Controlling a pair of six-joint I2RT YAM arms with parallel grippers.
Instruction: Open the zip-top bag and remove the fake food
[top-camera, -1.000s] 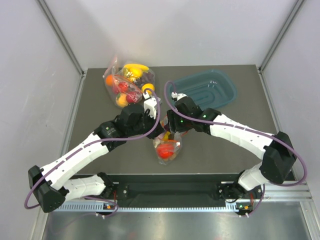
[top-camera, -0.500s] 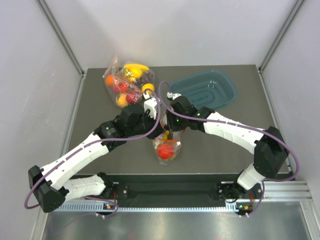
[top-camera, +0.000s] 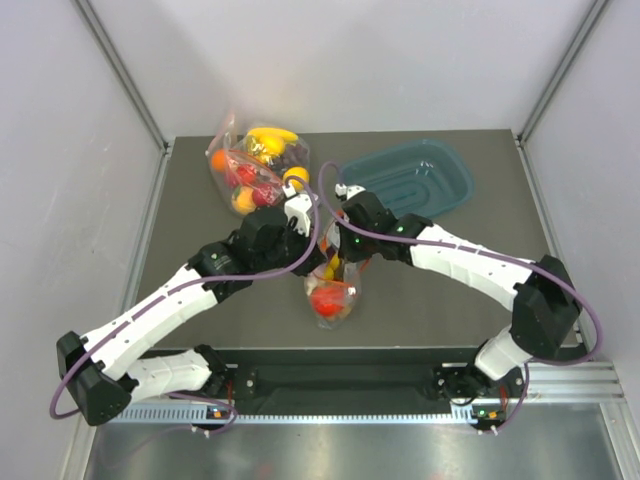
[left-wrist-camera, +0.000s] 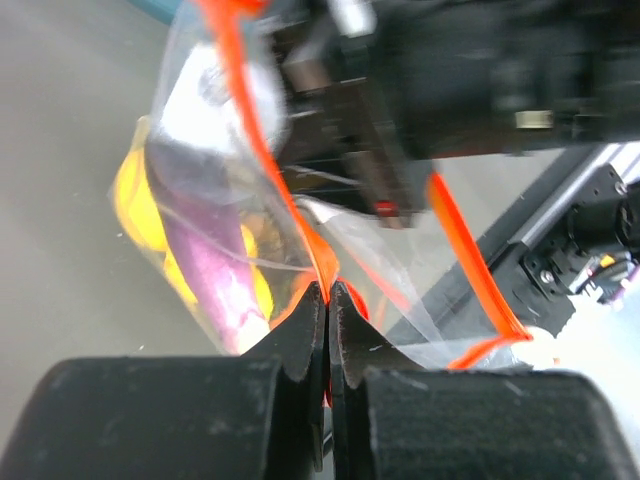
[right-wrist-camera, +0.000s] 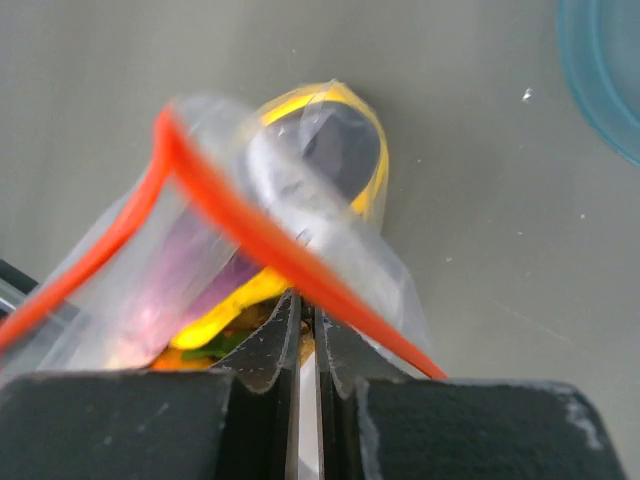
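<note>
Clear crinkly plastic of the zip-top bag (top-camera: 338, 305) sits near the front middle of the table (top-camera: 430, 312), with its red-orange zip strip (left-wrist-camera: 245, 150) held up between both arms. The left gripper (left-wrist-camera: 327, 292) is pressed together on one side of the strip. The right gripper (right-wrist-camera: 308, 305) is pressed together on the plastic just under the other side. The two sides of the strip stand apart. Inside lies the fake food (top-camera: 328, 297), among it a purple eggplant (left-wrist-camera: 205, 265). A second bag (top-camera: 250, 165) and a teal tray (top-camera: 420, 180) lie farther back.
</note>
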